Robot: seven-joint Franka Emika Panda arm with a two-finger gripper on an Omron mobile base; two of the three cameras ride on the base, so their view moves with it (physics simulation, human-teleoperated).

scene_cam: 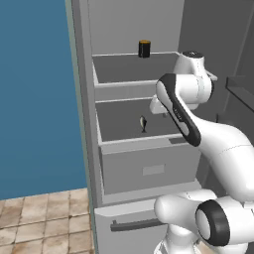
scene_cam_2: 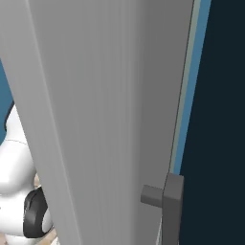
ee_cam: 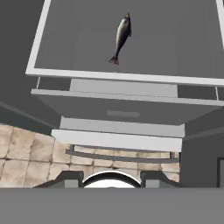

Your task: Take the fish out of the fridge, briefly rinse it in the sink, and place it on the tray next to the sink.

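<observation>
Looks small, light and likely slippery, the fish [ee_cam: 121, 38] lying flat on the fridge [scene_cam: 124, 163] shelf; best pinched across mid-body; finger spread of gripper [ee_cam: 111, 180] wide, nothing held.

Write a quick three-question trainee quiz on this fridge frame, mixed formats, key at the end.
1. True or false: the fish lies on the same fridge shelf as the black can.
2. Multiple choice: in the hand view, the fish is A) between the fingertips, B) on the shelf ahead, clear of the fingertips, C) in the drawer.
3. Fill in: below the fish's shelf sits a closed ____, and lower still a handle bar.

Key: 1 false, the can stands one shelf higher. 2 B. 3 drawer.
</observation>
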